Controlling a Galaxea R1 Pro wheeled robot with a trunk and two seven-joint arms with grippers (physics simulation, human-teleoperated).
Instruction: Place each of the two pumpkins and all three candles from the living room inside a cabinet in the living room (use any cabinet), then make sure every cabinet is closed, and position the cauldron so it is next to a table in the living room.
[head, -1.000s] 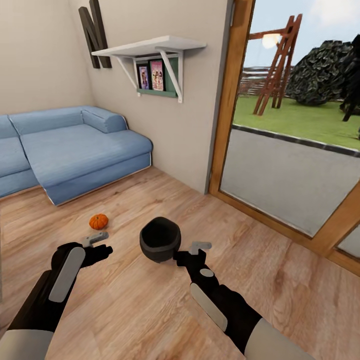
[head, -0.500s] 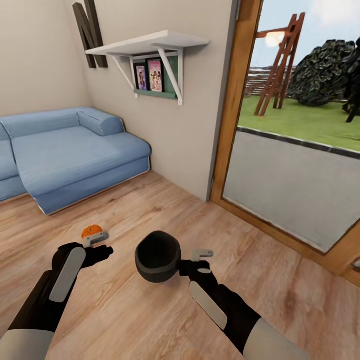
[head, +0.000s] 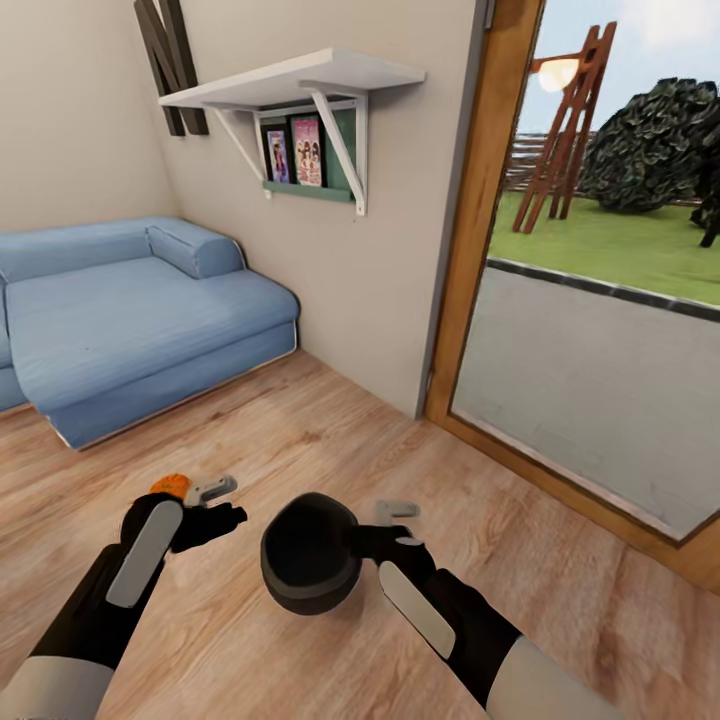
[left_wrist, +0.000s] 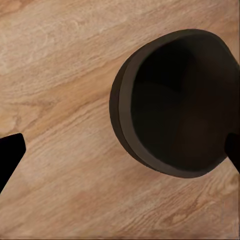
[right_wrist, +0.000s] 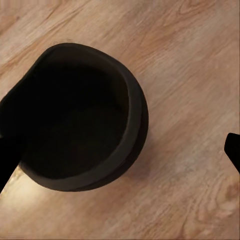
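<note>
The black cauldron (head: 308, 552), empty inside, stands on the wood floor (head: 560, 560) with the right gripper (head: 385, 527) open at its rim, the left gripper (head: 215, 503) spread wide and holding nothing, a pumpkin (head: 170, 485) peeking behind it.

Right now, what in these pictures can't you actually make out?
- Pumpkin, head view: mostly hidden behind the left fingers.
- Cauldron: its dark inside is unreadable in both wrist views.
- Shelf pictures: too small.
- Sofa: cut off by the edge.
</note>
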